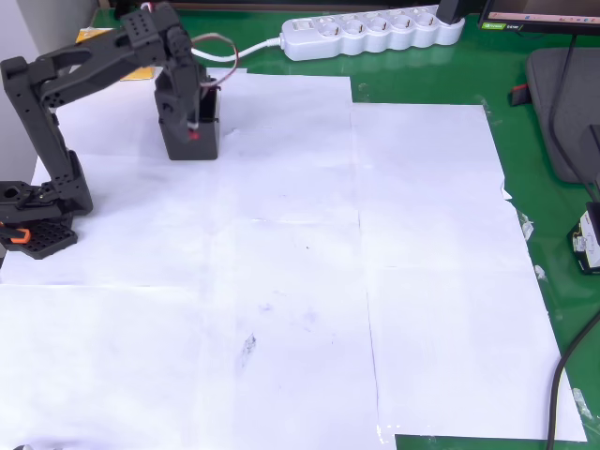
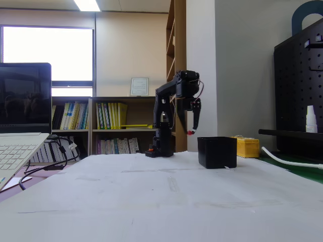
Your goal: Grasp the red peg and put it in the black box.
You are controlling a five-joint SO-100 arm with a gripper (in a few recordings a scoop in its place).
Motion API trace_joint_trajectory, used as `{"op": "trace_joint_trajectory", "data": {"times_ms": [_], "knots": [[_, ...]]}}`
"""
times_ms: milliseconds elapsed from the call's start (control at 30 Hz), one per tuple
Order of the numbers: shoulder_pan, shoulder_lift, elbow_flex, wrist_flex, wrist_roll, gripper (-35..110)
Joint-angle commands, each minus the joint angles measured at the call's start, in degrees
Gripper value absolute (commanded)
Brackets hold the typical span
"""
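In the overhead view the black arm reaches from the left, and my gripper (image 1: 194, 129) hangs over the black box (image 1: 192, 147) near the top left of the white paper. The red peg (image 1: 195, 134) shows as a tiny red dot pinched at the fingertips, and the gripper is shut on it. In the fixed view the gripper (image 2: 191, 131) points down with the red peg (image 2: 190, 133) at its tip, held above rim height of the black box (image 2: 217, 152). There the peg appears just left of the box's wall.
A white power strip (image 1: 375, 33) lies along the top edge of the green mat. A yellow block (image 2: 247, 147) stands behind the box. A laptop (image 2: 20, 146) and cables sit at the left of the fixed view. The arm's base (image 1: 37, 220) sits at the left edge.
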State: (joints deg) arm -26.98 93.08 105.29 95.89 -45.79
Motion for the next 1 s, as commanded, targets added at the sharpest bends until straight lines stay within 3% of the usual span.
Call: {"op": "trace_joint_trajectory", "data": {"times_ms": [0, 767, 800, 867, 967], "knots": [[-4.0, 1.8, 7.5, 0.8, 1.8, 0], [-13.4, 12.0, 14.9, -0.7, 9.2, 4], [-13.4, 12.0, 14.9, -0.6, 9.2, 6], [-13.4, 12.4, 14.9, 0.8, 7.1, 27], [-14.0, 13.2, 14.9, 3.8, 4.0, 47]]}}
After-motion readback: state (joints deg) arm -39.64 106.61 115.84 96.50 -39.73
